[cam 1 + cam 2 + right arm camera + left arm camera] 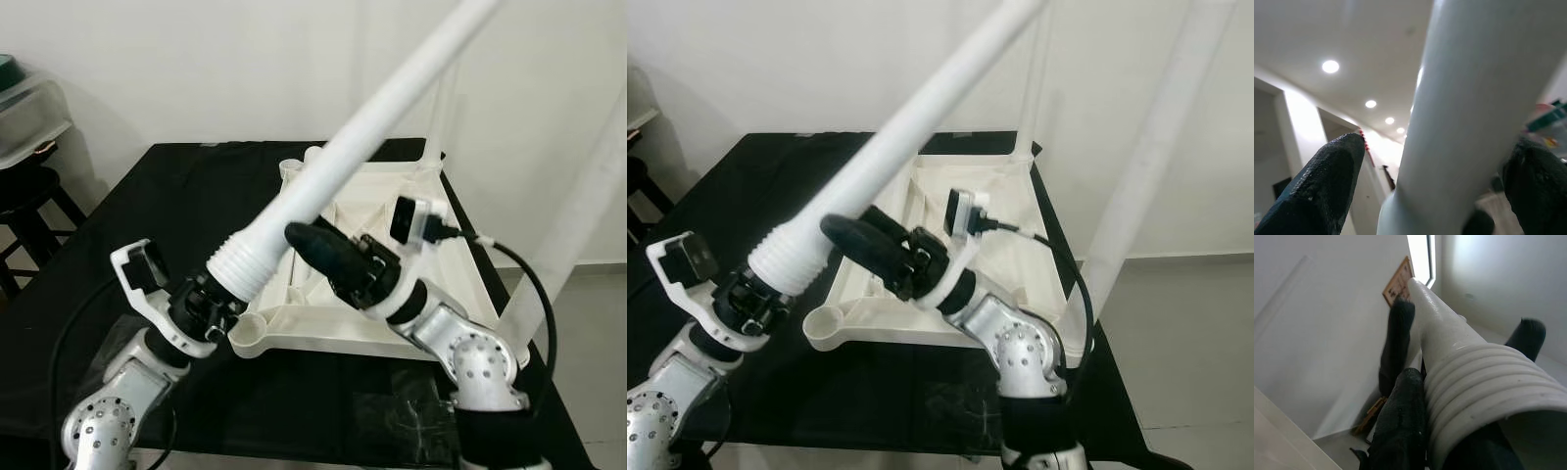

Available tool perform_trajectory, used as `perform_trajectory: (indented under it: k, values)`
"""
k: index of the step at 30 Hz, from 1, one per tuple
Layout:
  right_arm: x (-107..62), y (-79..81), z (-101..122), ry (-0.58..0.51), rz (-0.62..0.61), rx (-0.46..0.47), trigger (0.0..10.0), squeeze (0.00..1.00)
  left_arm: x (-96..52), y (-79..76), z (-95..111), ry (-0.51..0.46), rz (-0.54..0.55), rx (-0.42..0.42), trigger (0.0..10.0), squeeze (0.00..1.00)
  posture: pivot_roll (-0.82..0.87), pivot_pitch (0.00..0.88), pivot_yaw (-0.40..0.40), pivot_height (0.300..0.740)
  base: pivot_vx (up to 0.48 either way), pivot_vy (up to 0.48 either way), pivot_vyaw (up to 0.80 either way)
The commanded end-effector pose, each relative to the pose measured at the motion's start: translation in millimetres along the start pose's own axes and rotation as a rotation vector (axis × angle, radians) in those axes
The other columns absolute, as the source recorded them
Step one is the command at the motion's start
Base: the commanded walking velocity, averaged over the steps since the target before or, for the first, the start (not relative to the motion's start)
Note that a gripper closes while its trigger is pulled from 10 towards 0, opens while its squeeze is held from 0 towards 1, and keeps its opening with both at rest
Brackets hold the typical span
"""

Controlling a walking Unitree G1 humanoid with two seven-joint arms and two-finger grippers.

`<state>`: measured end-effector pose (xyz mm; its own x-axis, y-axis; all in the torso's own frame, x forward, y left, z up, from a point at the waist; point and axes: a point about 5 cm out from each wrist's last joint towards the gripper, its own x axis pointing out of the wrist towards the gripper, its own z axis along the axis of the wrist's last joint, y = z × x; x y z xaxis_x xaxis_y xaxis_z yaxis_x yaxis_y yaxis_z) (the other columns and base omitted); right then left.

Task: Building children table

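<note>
Left gripper (211,308) clamps the ribbed end of the white leg (343,157), tilted up-right above the upturned tabletop (431,284); right gripper (318,250) straddles the shaft, fingers (1327,181) apart. Next: bring the thread over the corner socket (247,333), go vertical, then twist. Black table (176,186), white wall, stool (24,191) at left.

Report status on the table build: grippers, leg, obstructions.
Left gripper shut on white leg at its threaded end. Right gripper open beside the shaft. Leg tilted above tabletop's near corner socket, not seated. Nothing blocking socket.
</note>
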<state>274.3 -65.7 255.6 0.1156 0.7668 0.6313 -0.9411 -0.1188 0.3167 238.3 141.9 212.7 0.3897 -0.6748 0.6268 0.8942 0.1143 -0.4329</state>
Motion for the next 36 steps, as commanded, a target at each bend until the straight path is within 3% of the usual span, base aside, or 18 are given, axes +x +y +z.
perform_trajectory:
  k: [1, 19, 20, 21, 22, 36]
  values:
    - [4.0, 0.2, 0, -0.019, 0.023, 0.018, 10.0, 0.00, -0.3, -5.9, 0, 0.022, -0.042, -0.006, 0.0, 0.00, -0.04, 0.030, 0.007, 0.740, 0.000, 0.000, 0.00]
    - [13.3, 6.5, 12, -0.096, 0.100, 0.071, 10.0, 0.00, -3.4, -5.8, -10, 0.050, -0.057, -0.046, 0.0, 0.00, -0.05, 0.027, 0.005, 0.740, 0.000, 0.000, 0.00]
    - [12.9, 7.7, 12, -0.103, 0.110, 0.079, 1.1, 0.00, -4.5, -5.6, -10, 0.052, -0.056, -0.048, 0.0, 0.00, -0.05, 0.026, 0.004, 0.740, 0.000, 0.000, 0.00]
    - [12.9, 7.7, 12, -0.103, 0.110, 0.079, 1.1, 0.00, -4.5, -5.6, -10, 0.052, -0.056, -0.048, 0.0, 0.00, -0.05, 0.026, 0.004, 0.740, 0.000, 0.000, 0.00]
    - [12.6, 8.5, 12, -0.107, 0.117, 0.087, 0.0, 0.00, -5.3, -5.5, -10, 0.053, -0.056, -0.050, 0.0, 0.00, -0.05, 0.026, 0.004, 0.740, 0.000, 0.000, 0.00]
    - [11.3, 8.9, 5, -0.061, 0.109, 0.112, 0.0, 0.00, -7.8, -6.0, -14, 0.064, -0.067, -0.058, 0.0, 0.00, -0.06, 0.021, 0.003, 0.740, 0.000, 0.000, 0.00]
